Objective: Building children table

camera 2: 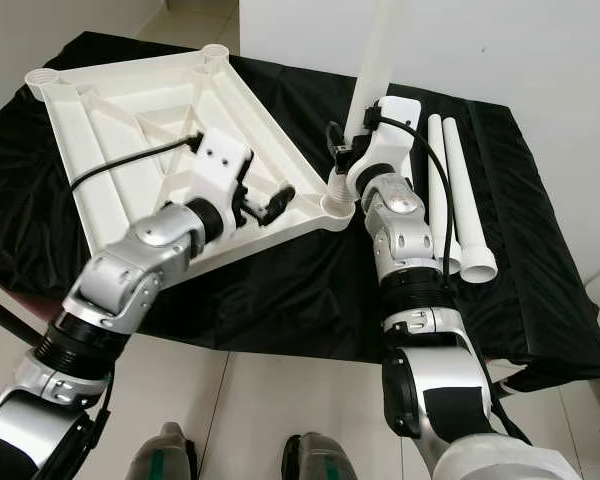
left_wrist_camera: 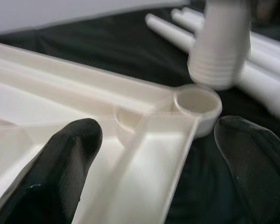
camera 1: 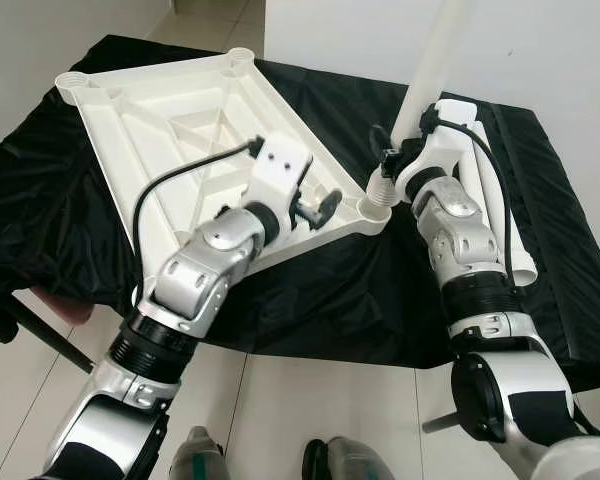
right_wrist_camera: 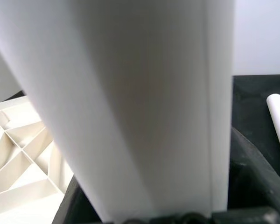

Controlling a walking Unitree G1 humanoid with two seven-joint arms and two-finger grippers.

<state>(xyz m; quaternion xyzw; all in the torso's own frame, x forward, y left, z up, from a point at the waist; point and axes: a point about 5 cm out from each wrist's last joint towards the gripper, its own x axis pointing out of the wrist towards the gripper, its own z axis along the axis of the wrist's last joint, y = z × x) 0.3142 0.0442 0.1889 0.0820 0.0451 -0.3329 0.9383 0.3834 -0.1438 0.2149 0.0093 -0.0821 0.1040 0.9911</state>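
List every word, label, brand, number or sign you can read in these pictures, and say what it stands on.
None: no readable text on the white table top, the table leg held by the right gripper, the spare legs or the black cloth.

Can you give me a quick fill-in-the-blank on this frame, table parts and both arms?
1. The right gripper holds a white leg nearly ____.
2. The leg's threaded end hovers over a corner ____ of the tabletop.
3. The tabletop lies underside up on a ____ cloth.
4. The left gripper has its jaws ____, straddling the tabletop's corner.

Missing: upright; socket; black; open
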